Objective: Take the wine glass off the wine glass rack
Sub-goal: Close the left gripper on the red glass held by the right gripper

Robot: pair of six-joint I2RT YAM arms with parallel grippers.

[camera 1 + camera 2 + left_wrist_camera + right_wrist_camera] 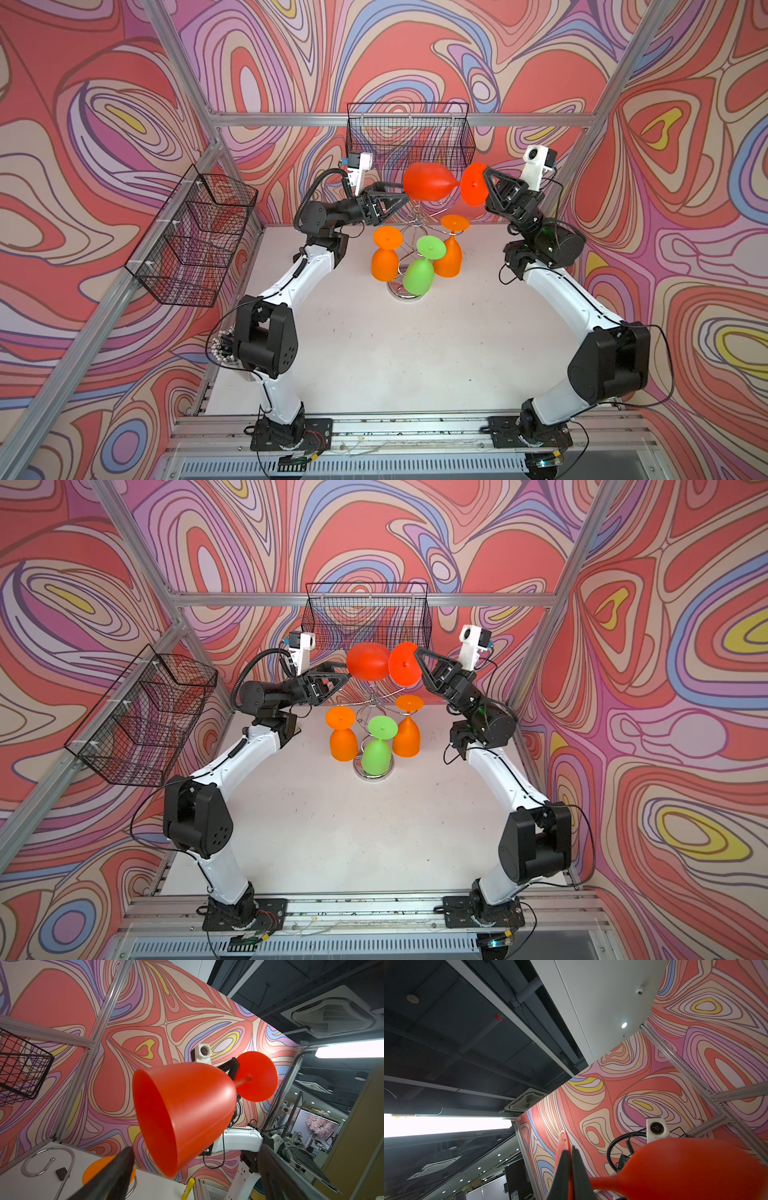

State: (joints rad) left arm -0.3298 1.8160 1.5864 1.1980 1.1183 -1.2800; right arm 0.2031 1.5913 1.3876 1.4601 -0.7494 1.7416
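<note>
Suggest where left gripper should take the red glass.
Probably grip the red glass by the bowl, coming from its mouth side: it lies level, mouth facing the open left gripper, and the right gripper, shut on the foot, crowds the short stem.

white tabletop [374,357], wine glass rack [397,291] stood on it, nr rear

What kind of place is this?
Probably a robot test cell inside an office or lab. Patterned walls fill an aluminium frame, the left arm and right arm are bolted to a rail, and a wrist view shows a ceiling vent.
</note>
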